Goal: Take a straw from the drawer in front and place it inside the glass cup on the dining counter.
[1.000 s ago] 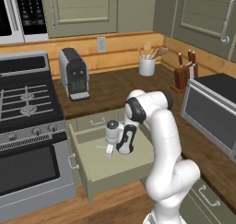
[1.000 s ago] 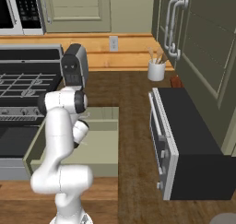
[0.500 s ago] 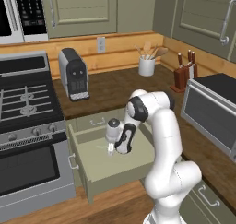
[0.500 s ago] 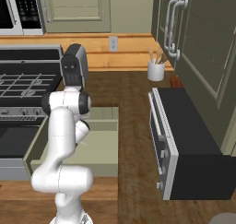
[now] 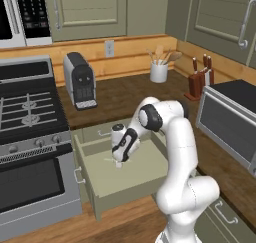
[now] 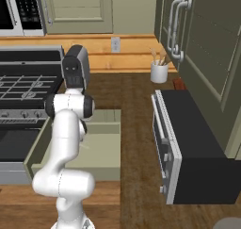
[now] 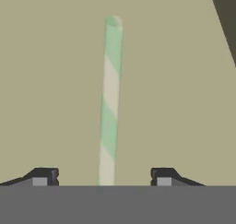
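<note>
between spread fingers (image 7: 107, 174), straw (image 7: 109, 103), near end cut off.

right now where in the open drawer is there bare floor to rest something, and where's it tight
The drawer floor is bare toward its front panel and along its right wall. It is tight mid-drawer toward the back, where the gripper hangs with jaws open on either side of the straw.

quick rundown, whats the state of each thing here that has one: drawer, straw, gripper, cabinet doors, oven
drawer: pulled open
straw: lying flat on the drawer floor, between the gripper fingertips, not gripped
gripper: open, lowered into the drawer over the straw
upper cabinet doors: closed
stove oven door: closed
countertop oven: door closed
</note>
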Tool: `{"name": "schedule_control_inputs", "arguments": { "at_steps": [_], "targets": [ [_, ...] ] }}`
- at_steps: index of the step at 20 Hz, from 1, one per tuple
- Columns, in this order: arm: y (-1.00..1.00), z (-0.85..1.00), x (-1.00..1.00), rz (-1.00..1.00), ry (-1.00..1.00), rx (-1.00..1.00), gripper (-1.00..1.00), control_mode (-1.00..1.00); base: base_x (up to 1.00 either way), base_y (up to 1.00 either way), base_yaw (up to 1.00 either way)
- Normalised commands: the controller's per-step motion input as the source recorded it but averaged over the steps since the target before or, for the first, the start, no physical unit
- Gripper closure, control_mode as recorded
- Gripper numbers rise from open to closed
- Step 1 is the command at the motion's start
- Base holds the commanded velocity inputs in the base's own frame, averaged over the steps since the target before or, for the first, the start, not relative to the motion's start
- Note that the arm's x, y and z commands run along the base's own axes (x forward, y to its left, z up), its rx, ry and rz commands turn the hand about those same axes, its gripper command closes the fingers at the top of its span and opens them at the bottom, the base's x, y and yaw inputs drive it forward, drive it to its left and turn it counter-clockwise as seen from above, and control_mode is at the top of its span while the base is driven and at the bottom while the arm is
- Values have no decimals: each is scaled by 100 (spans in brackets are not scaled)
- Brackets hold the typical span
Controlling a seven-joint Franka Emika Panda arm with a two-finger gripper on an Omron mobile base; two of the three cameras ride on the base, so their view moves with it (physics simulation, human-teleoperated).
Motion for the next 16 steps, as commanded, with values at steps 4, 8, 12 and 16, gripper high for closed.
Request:
{"name": "schedule_control_inputs", "arguments": {
  "at_steps": [4, 8, 12, 16],
  "targets": [
    [0, -59, 5, 2, 9, -11, 100, -100, 0, 0, 0],
    [0, -47, 0, 1, 0, -7, 100, -100, 0, 0, 0],
    [0, -43, -1, 2, -5, -2, 100, -100, 0, 0, 0],
    [1, -31, -9, 2, -21, 0, 100, -100, 0, 0, 0]
  ]
}}
